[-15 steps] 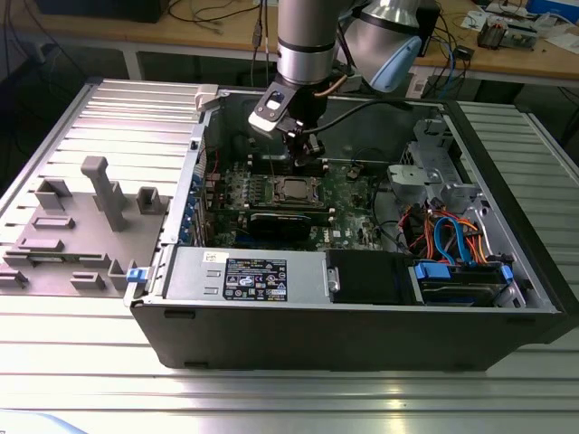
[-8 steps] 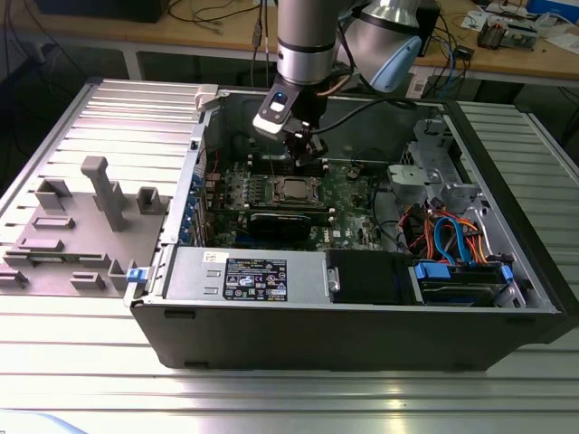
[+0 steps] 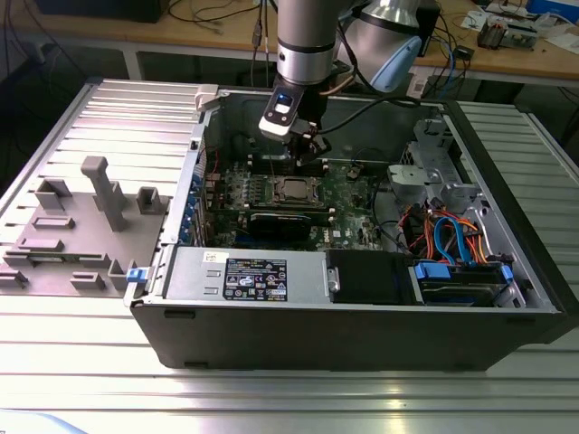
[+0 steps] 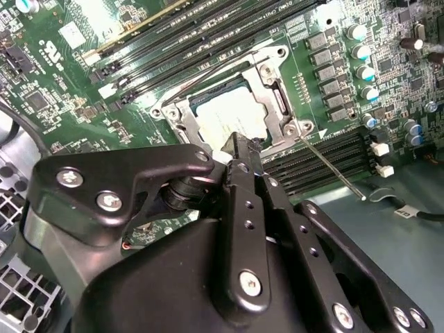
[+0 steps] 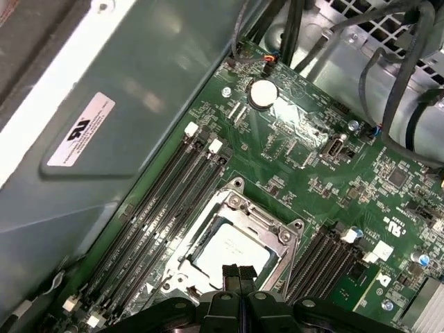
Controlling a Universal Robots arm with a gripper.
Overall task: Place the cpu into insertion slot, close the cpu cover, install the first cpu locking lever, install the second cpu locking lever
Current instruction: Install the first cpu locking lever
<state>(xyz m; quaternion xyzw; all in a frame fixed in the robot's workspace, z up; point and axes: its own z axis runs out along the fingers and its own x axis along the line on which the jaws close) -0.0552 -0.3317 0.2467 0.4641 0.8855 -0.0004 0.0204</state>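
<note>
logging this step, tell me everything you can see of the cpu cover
The cpu cover is a square frame of silvery metal, lying flat and closed down on the green board. Its central window shows the pale cpu face. Screw heads show at its corners. The shut gripper hangs by one edge; contact cannot be told.

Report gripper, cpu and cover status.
Gripper, fingers shut, at insertion slot rim. Cpu seated, cpu cover down. One lever rod angles out from slot corner.
</note>
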